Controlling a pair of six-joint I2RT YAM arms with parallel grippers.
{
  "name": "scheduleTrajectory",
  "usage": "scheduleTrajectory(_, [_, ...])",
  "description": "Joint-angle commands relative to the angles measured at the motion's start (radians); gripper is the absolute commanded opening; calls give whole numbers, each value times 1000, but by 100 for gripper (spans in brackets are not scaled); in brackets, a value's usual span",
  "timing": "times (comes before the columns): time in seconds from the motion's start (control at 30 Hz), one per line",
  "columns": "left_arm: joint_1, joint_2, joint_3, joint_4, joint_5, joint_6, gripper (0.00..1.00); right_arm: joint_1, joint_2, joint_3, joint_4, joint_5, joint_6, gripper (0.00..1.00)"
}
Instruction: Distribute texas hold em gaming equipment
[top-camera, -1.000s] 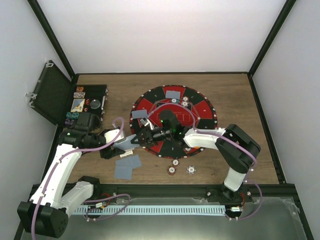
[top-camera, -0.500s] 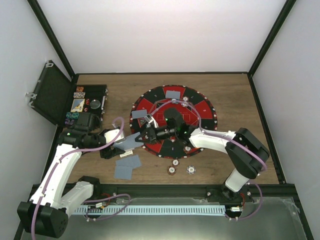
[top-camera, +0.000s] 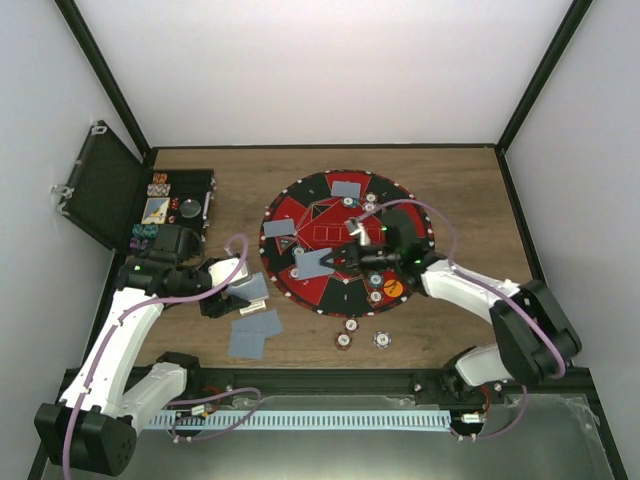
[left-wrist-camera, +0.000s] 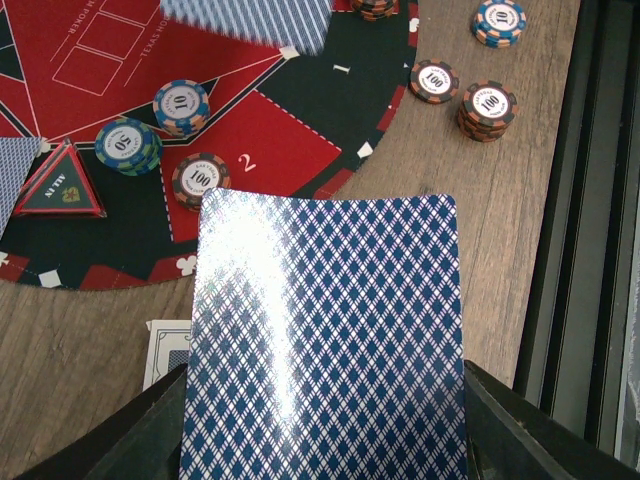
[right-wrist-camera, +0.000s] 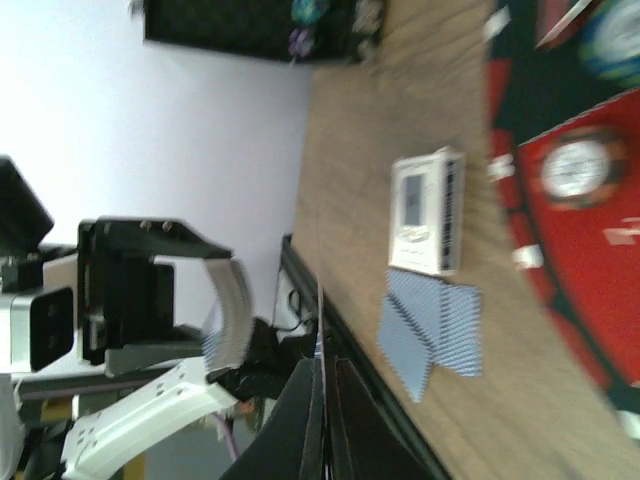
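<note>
Left gripper holding deck of cards, right gripper pinching card

Left end effector partly open and right end effector closed, arms low, pointed toward each other.

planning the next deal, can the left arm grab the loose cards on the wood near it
Probably not yet: the left gripper is holding a deck of cards. The loose cards lie uncovered close by, so the path looks free.
</note>
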Motion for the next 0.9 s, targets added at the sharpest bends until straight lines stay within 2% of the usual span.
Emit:
scheduleTrajectory(0.0, [1, -6, 28, 3, 28, 20, 4, -179, -101, -84, -138, -37, -101, 1])
scheduleTrajectory(0.17, [1, -2, 31, 3, 32, 19, 4, -344, -144, -151, -284, -12, -224, 1])
scheduleTrajectory(0.37, [1, 0, 30, 2, 29, 22, 4, -440, -170, -196, -375, 59, -286, 1])
scheduleTrajectory(0.87, [2, 0, 28, -3, 30, 30, 4, -478, -201, -217, -528, 286, -319, 1])
